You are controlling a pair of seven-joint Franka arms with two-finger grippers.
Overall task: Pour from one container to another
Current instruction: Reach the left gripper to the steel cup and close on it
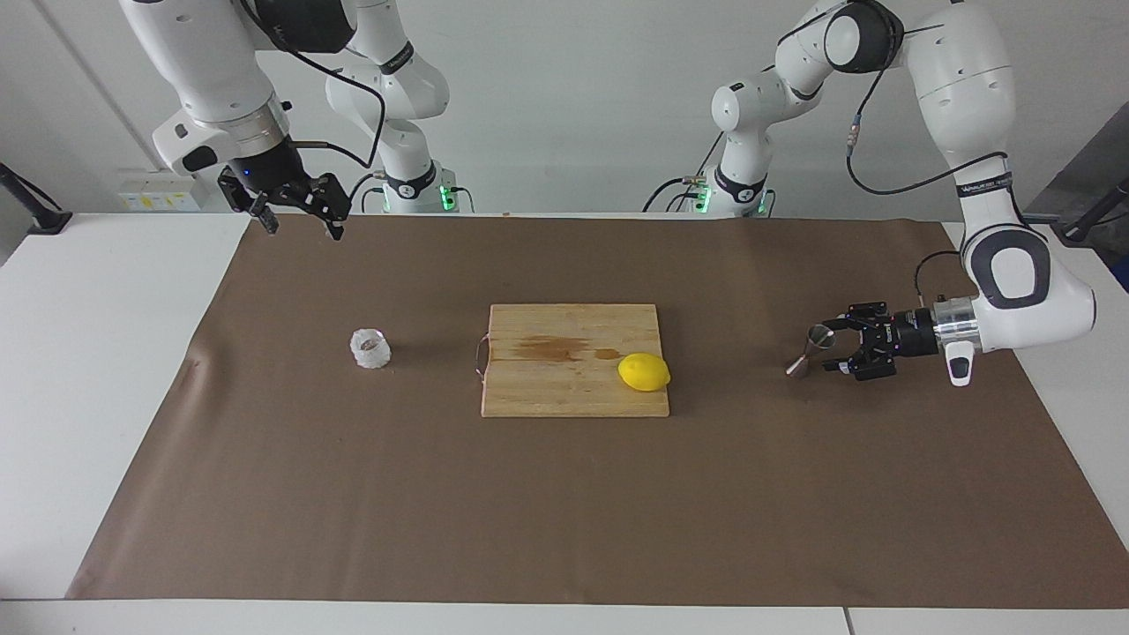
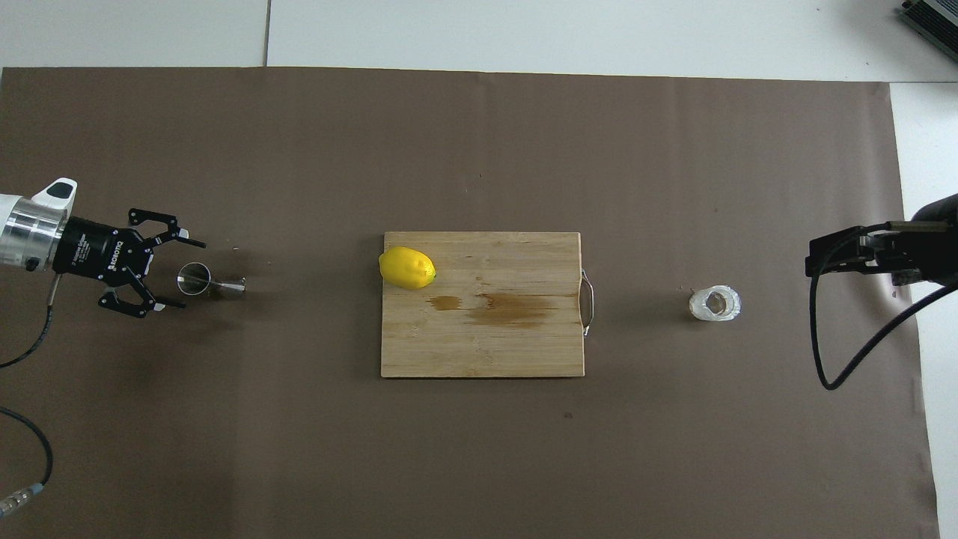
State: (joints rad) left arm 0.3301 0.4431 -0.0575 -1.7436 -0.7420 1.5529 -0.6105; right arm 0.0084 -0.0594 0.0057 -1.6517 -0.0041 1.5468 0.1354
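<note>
The whitish faceted cup (image 1: 370, 348) stands on the brown mat toward the right arm's end of the table; it also shows in the overhead view (image 2: 715, 304). The steel jigger (image 1: 807, 353) stands on the mat toward the left arm's end (image 2: 221, 284). My left gripper (image 1: 831, 347) is low, level with the jigger and open, with a finger on either side of the jigger's upper cone (image 2: 192, 275). I cannot tell whether it touches the jigger. My right gripper (image 1: 302, 227) is open and empty, and waits in the air over the right arm's end of the mat.
A wooden cutting board (image 1: 547, 388) with a brown stain and a metal handle lies at the middle of the mat (image 2: 524, 352). A yellow lemon (image 1: 644, 371) sits on the board's end nearest the jigger (image 2: 406, 267). The brown mat (image 1: 564, 511) covers most of the white table.
</note>
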